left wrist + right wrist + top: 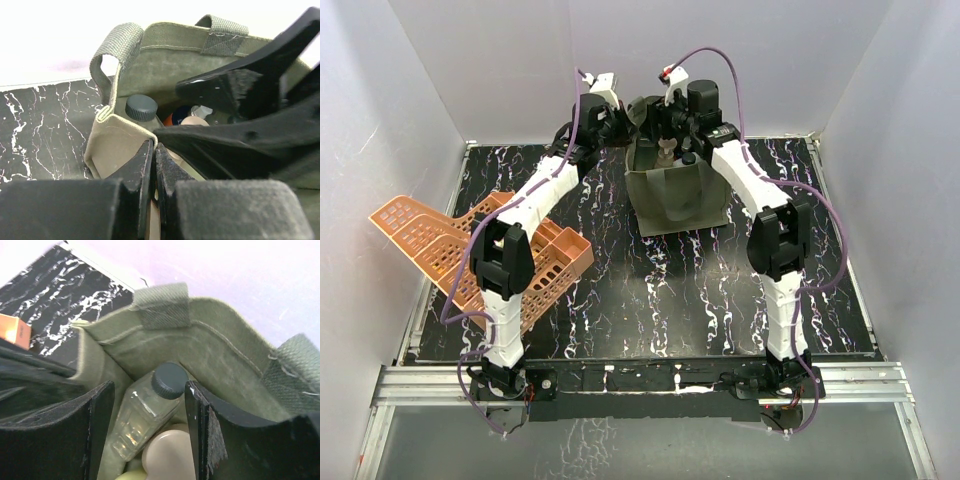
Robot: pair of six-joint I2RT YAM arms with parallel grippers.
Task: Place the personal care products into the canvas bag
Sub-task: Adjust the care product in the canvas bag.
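Green bag rim seems to be pinched by the left end effector, pressed together. The right end effector is spread over a clear bottle lying inside. The bag could be tipped if the rim is tugged.

Plain white walls enclose a black, white-veined marbled table edged by aluminium rails.

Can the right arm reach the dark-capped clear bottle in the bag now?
Probably yes: the right gripper is open in the canvas bag's mouth, jaws flanking the clear bottle, with nothing blocking it.
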